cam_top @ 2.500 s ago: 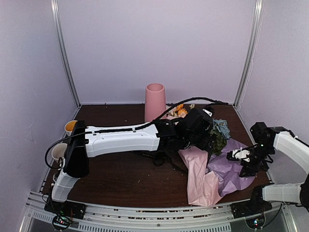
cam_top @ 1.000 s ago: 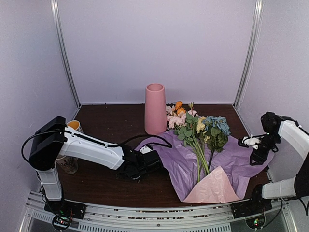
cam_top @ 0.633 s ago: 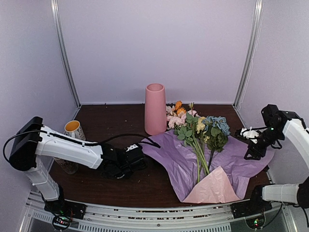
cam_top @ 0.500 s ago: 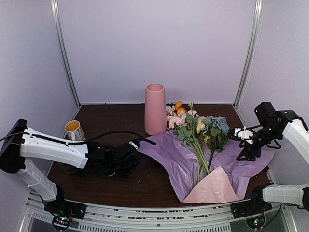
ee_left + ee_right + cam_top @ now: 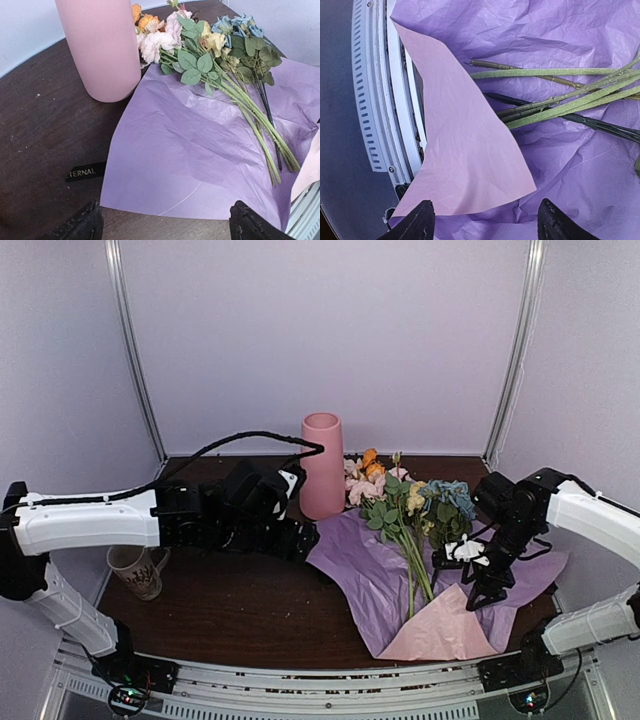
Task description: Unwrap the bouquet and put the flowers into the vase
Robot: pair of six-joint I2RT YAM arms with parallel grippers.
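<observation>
I see flowers (image 5: 415,510) lying flat on opened paper (image 5: 365,570) just right of vase (image 5: 322,465), stems pointing away from it. R gripper (image 5: 487,222) wide, empty, above stem ends, so nearer; L gripper (image 5: 167,225) wide too.

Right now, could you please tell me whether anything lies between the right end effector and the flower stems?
Only the pink sheet does. The right end effector hangs open above the spread purple paper, close to the stems. The pink sheet reaches only the stem tips at its edge; the rest of the stems lie bare.
</observation>
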